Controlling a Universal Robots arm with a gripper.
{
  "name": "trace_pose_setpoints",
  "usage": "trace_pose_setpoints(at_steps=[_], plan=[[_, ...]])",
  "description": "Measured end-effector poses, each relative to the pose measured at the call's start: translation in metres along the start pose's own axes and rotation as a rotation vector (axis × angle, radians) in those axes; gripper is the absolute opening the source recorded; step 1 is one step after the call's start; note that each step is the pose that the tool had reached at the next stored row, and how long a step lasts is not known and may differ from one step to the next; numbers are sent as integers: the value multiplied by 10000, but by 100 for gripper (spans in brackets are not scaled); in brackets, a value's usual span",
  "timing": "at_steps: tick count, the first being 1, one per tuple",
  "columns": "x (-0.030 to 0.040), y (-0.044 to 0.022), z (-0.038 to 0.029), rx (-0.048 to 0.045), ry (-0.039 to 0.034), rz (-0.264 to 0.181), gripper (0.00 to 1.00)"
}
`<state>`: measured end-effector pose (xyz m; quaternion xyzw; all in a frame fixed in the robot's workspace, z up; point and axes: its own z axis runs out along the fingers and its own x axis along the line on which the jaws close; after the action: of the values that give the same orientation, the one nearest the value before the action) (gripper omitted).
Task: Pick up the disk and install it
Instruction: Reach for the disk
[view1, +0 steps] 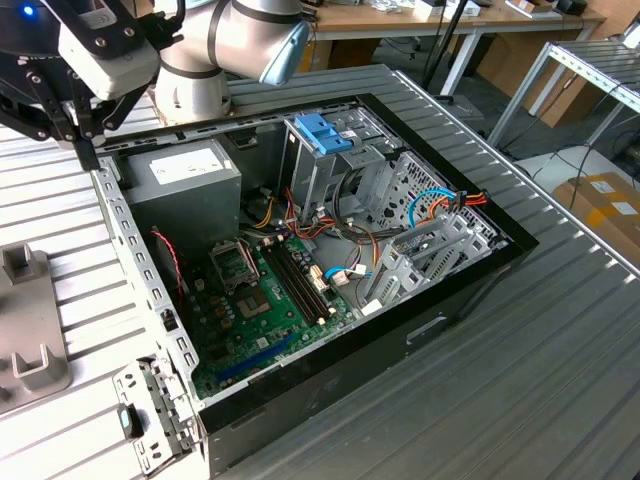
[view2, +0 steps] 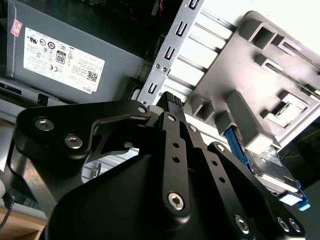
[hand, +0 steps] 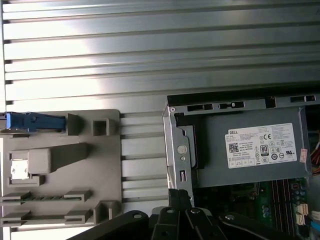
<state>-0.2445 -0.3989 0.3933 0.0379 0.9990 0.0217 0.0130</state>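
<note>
Your gripper (view1: 88, 150) hangs over the corner of the open computer case (view1: 440, 300), just above the rim beside the power supply (view1: 185, 175). Its fingers (view2: 172, 100) are pressed together with nothing between them. The disk (view2: 272, 172) is well apart from them, outside the case. It sits at one end of the grey fixture (view2: 240, 65) on the slatted bench (hand: 150, 50), and its blue side rail is plain in both wrist views.
</note>
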Motion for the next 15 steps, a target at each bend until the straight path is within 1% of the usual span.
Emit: trace_pose_setpoints(at_steps=[15], plan=[[60, -5, -1, -1, -1, 0, 10]])
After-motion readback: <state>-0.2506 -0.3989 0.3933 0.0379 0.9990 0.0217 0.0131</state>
